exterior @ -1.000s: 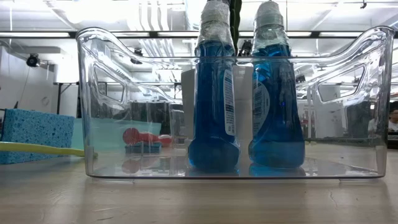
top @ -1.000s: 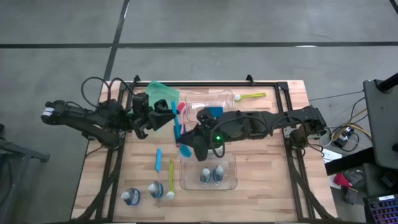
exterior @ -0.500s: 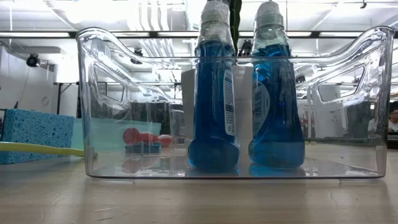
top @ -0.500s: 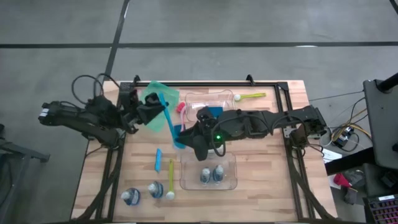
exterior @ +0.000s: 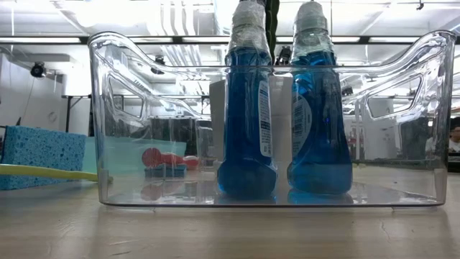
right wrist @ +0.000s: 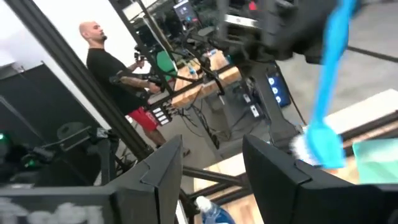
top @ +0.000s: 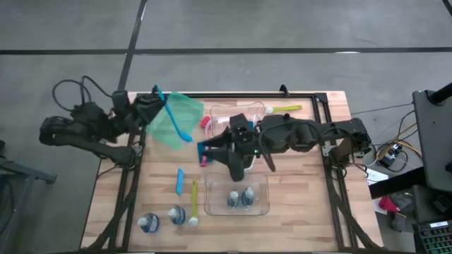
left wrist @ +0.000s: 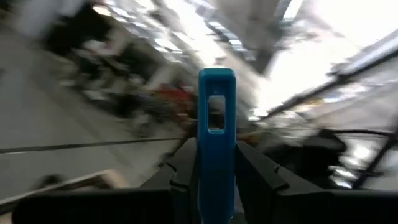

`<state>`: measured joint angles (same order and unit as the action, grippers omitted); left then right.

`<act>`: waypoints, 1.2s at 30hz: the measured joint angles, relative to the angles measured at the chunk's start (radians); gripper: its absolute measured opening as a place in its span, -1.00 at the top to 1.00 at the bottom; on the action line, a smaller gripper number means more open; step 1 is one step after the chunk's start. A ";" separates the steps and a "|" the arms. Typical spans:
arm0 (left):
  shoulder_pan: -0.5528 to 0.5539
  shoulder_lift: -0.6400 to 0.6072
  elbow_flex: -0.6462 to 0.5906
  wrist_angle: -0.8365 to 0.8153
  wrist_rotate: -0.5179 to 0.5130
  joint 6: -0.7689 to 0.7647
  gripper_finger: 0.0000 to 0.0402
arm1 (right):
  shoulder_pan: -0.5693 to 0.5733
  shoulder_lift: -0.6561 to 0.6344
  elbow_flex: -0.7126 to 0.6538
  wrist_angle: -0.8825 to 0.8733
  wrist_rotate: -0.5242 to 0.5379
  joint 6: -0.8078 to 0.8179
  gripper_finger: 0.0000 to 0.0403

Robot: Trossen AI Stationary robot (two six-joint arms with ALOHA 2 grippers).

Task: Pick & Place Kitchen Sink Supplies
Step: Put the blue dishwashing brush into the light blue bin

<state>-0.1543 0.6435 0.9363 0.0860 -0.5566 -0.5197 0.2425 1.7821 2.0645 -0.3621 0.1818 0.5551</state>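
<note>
My left gripper (top: pixel 157 104) (left wrist: pixel 216 149) is over the table's far left corner, shut on a slim blue brush (top: pixel 176 118) that slants above the green tray (top: pixel 176 107). My right gripper (top: pixel 209 148) (right wrist: pixel 211 148) is open with nothing between its fingers. It points toward the table's left, beside the far clear bin (top: pixel 240 113). The right wrist view shows the held brush (right wrist: pixel 326 81) farther off. Two bottles of blue liquid (exterior: pixel 248 108) stand in the near clear bin (top: pixel 263 206). Two more bottles (top: pixel 147 224) stand on the table's near left. A blue sponge stands on its edge there, and a yellow brush lies flat. My left gripper pinches the blue brush's handle (left wrist: pixel 216 168) between its two fingers, near the end with the hole (left wrist: pixel 216 121), which sticks out past the fingertips. The brush is lifted clear and tilted, with its bristle head (right wrist: pixel 314 148) lower, over the green tray.
A blue sponge (exterior: pixel 43 157) stands on the table left of the near bin. A pink brush (top: pixel 205 121) and a green brush (top: pixel 286 109) lie by the far bin. A person (right wrist: pixel 118 68) stands beyond the table. Bare wood (top: pixel 304 190) shows at the table's near right.
My left gripper has drawn back toward the table's far left corner, carrying the blue brush from beside the far bin to above the green tray. My right gripper has turned to point toward the table's left and shifted slightly toward the far edge.
</note>
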 joint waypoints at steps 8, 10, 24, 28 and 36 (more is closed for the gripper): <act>0.000 -0.069 0.000 -0.253 -0.346 0.055 0.60 | 0.002 0.000 0.069 -0.001 -0.004 -0.119 0.27; 0.002 -0.073 0.000 -0.292 -0.382 0.059 0.60 | 0.002 0.000 0.089 -0.003 -0.007 -0.149 0.29; 0.078 -0.045 0.000 -0.423 -0.356 0.051 0.64 | 0.002 -0.006 0.159 -0.062 -0.007 -0.238 0.40; 0.124 -0.010 0.008 -0.424 -0.221 0.035 0.65 | 0.002 -0.007 0.157 -0.070 -0.007 -0.241 0.42; 0.271 0.157 0.155 -0.642 -0.112 -0.006 0.63 | 0.001 -0.008 0.157 -0.075 -0.006 -0.258 0.47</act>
<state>0.1168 0.8004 1.0916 -0.5561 -0.6686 -0.5257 0.2440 1.7738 2.2211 -0.4370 0.1753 0.2973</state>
